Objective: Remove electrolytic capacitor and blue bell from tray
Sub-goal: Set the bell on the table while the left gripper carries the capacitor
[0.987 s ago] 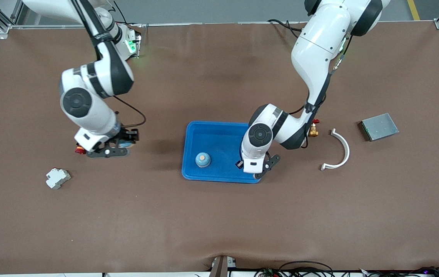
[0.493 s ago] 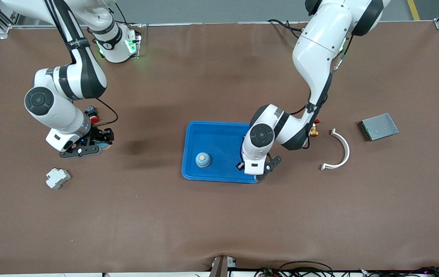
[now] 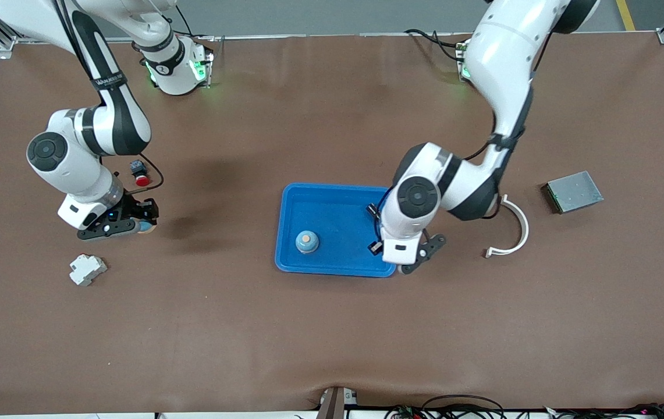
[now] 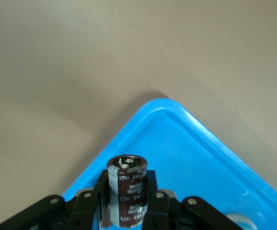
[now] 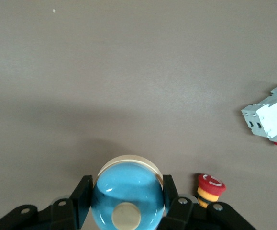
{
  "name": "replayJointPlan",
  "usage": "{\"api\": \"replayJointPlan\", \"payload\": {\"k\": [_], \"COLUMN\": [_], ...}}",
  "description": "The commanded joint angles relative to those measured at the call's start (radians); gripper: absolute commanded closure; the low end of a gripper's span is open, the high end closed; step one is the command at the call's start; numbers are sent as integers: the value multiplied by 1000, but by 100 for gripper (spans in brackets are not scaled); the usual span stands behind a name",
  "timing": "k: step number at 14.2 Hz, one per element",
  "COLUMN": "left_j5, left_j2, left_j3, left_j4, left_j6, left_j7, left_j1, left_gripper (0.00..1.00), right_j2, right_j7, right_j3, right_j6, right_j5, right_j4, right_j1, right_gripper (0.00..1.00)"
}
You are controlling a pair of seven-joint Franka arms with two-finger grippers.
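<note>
The left end effector (image 4: 128, 203), grasping the capacitor (image 4: 127, 189), has moved over the tray (image 3: 332, 201) corner, while the right end effector (image 5: 127, 203) has carried a blue bell (image 5: 127, 199) over the counter (image 3: 332, 337), though another bell (image 3: 306, 241) remains in the tray

A red emergency-stop button (image 3: 140, 173) stands on the brown table mat (image 3: 332, 337) toward the right arm's end. Nearer the front camera at that end lies a white circuit breaker (image 3: 87, 269). Toward the left arm's end, a white curved clip (image 3: 514, 227) lies on the mat, and a flat grey metal box (image 3: 574, 191) sits beside it, nearer the table's end.
</note>
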Motion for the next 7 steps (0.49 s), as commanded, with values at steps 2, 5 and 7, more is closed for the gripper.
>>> {"api": "replayJointPlan", "payload": {"k": [2, 5, 7], "left_j5": [-34, -34, -32], "left_j2": [-113, -161, -190], "left_j3": [-6, -6, -5], "left_j4": [-30, -38, -46], "left_j6": [-124, -224, -280], "left_j7": [172, 371, 507], "left_j1": [76, 156, 219], "left_gripper": [99, 99, 99], "right_j2": [74, 139, 177], "right_j7": [-30, -28, -27], "right_j3": [21, 23, 23], "right_j6": [103, 179, 220], "right_j5": [16, 17, 19], "right_j4": [-13, -14, -13], "right_j1": [-44, -46, -46], "right_gripper": [100, 100, 100]}}
